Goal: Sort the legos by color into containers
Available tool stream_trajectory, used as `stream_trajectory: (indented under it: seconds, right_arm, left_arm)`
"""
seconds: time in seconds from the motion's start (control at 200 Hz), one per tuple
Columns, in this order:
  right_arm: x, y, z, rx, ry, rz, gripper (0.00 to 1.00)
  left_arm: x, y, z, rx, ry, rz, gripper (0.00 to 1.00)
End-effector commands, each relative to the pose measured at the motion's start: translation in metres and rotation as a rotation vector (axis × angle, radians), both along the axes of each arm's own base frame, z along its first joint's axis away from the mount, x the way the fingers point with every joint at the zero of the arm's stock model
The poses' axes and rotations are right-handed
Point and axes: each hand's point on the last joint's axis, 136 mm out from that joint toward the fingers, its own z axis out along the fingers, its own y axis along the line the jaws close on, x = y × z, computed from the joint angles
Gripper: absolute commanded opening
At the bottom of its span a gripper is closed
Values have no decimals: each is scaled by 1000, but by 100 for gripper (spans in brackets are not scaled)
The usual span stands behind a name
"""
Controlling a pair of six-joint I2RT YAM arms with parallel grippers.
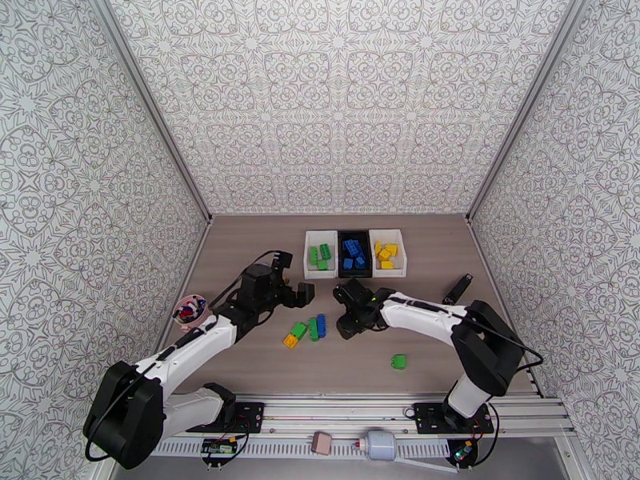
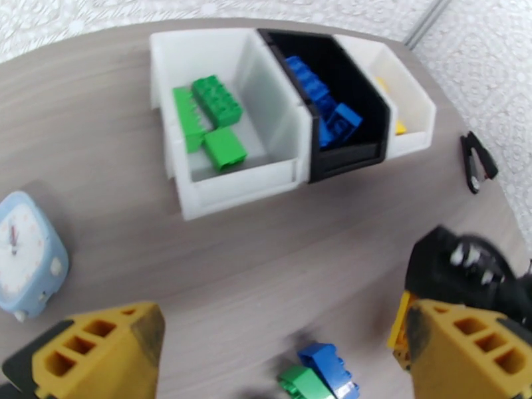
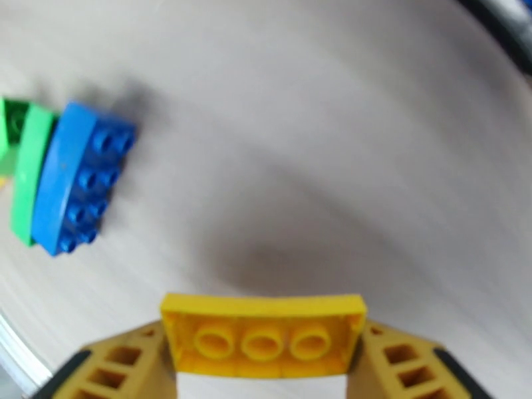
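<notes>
1. From high behind the arm bases (image 1: 237,414), we look down over the whole surface (image 1: 416,354) towards the back wall (image 1: 336,98).
2. Our left wrist view sits low and near, tilted forward at the containers (image 2: 233,184) in its upper half.
3. Our right wrist view hovers closest, facing almost straight down.
4. All three views share the blue brick (image 3: 80,181) beside a green brick (image 3: 26,174).

Three walls (image 1: 336,98) papered in a grey-and-white ornamental pattern close in the back, left and right of the frame. They meet at thin metal strips (image 1: 158,114) in the corners. The desk (image 1: 240,234) shows pale grey-brown wood grain, evenly lit. A silver rail (image 1: 336,411) runs along the bottom.
</notes>
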Motion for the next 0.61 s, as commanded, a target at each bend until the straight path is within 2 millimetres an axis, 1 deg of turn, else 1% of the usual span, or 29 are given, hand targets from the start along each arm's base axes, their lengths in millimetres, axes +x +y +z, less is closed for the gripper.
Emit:
stream_trajectory:
  seconds: [0.0,0.17,0.365,0.485,0.6]
  right_arm:
    - [19,-15,23,78,-82,-123,51]
    - [37,-41,47,175,-125,-249,48]
    - [61,-65,70,217,-193,-327,47]
    - [85,-79,83,227,-234,-377,47]
    - [116,-87,93,213,-263,-400,46]
  left_arm:
    - [-13,-23,20,-6,-145,-150,100]
    - [-32,-53,31,57,-279,-312,100]
    - [-50,-81,32,147,-414,-441,100]
    - [-53,-92,34,172,-457,-478,100]
    - [-52,-103,36,172,-483,-497,100]
